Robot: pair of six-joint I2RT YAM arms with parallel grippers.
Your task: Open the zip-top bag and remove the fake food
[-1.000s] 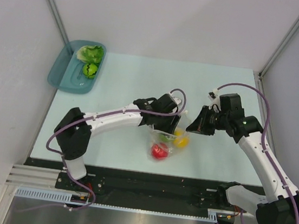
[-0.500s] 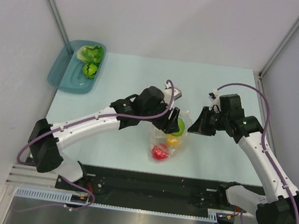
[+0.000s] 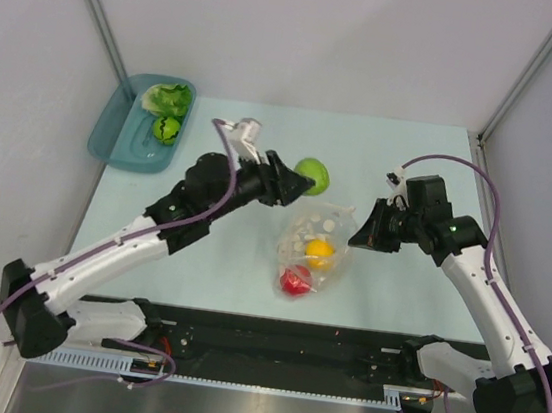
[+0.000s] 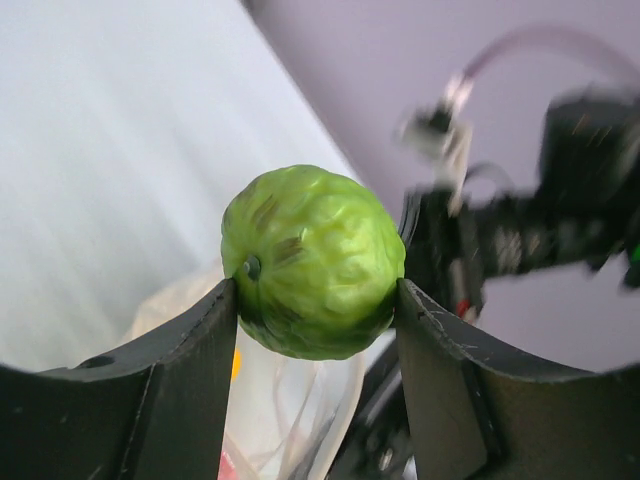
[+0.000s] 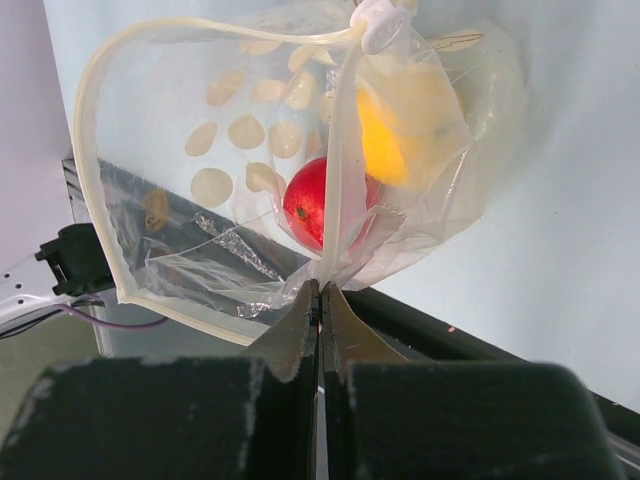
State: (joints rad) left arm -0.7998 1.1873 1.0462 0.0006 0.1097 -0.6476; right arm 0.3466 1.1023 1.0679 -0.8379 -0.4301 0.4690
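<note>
Left claw [image 3: 287,179] clamps green fruit [image 4: 315,260] — outside bag [image 5: 170,230] | right claw [image 5: 321,292] pinches bag rim | yellow fruit [image 5: 388,140], red piece [image 5: 310,205] inside

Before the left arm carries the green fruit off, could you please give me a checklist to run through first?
1. Green fruit clamped between the left jaws: ok.
2. Green fruit outside the bag: ok in the top view.
3. Right jaws shut on the bag's edge: ok, pinched tight in the right wrist view.
4. Bare room in the tray: ok, its near half is free; lettuce and a green piece fill the far part.
5. Bag emptied: not ok, the yellow fruit and red piece are inside.
6. Grip firm enough for travel: cannot tell.
</note>
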